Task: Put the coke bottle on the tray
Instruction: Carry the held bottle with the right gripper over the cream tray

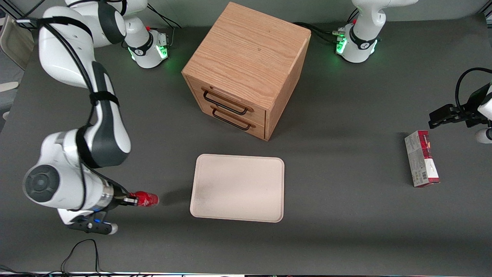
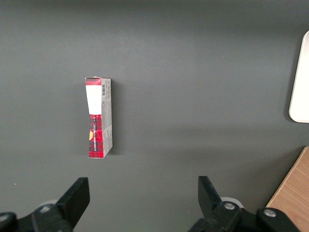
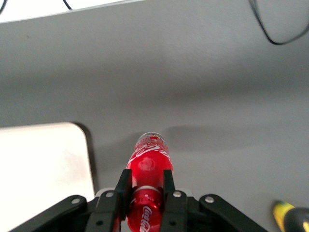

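Note:
My right gripper is shut on the coke bottle, a small red bottle with a white script logo, and holds it lying sideways well above the table. It hangs toward the working arm's end of the table, beside the tray and a short gap from its rim. In the right wrist view the black fingers clamp the coke bottle on both sides, and its silvery base points away from the gripper. The pale cream tray lies flat and bare. Its edge also shows in the left wrist view.
A wooden drawer cabinet stands farther from the front camera than the tray. A red-and-white carton box lies toward the parked arm's end of the table. A black cable loops near the front table edge.

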Tool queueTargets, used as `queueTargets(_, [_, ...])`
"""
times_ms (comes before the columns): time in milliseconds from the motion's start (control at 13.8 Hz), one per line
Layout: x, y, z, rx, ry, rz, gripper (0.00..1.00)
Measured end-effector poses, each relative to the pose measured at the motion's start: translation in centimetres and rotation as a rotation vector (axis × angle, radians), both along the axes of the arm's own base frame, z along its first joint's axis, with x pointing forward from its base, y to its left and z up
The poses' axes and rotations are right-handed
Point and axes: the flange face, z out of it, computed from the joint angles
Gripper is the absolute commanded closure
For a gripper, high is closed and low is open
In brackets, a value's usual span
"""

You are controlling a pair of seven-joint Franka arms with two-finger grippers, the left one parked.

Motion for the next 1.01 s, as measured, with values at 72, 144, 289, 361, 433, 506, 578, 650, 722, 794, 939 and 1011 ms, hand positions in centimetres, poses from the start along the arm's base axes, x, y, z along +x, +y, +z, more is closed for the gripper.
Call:
queueTargets(72, [0.4, 0.8, -0.8, 0.004, -0.021, -0.009, 1.00])
queueTargets(144, [0.7, 1.5, -1.5, 0.009, -0.046, -0.022, 1.00])
queueTargets(289, [1.2, 3.0, -3.0, 0.021, -0.087, -0.052, 1.00])
queueTargets(361, [1.2, 3.9, -3.8, 0.024, -0.095, -0.065, 1.00])
queueTargets(433, [1.1, 4.6, -4.3, 0.026, -0.094, -0.078, 1.00])
queueTargets(506, [1.0, 5.4, -4.4, 0.028, -0.094, -0.094, 1.00])
queueTargets(578, [0.8, 6.2, -4.2, 0.032, -0.100, -0.107, 1.00])
queueTargets(650, [0.7, 7.0, -3.7, 0.037, -0.107, -0.118, 1.00])
queueTargets(722, [0.6, 7.8, -3.3, 0.041, -0.114, -0.125, 1.00])
queueTargets(794, [0.4, 8.4, -3.0, 0.044, -0.117, -0.128, 1.00])
queueTargets(939, [0.1, 9.5, -2.9, 0.047, -0.119, -0.130, 1.00])
queueTargets(1011, [0.0, 10.0, -2.8, 0.048, -0.119, -0.130, 1.00])
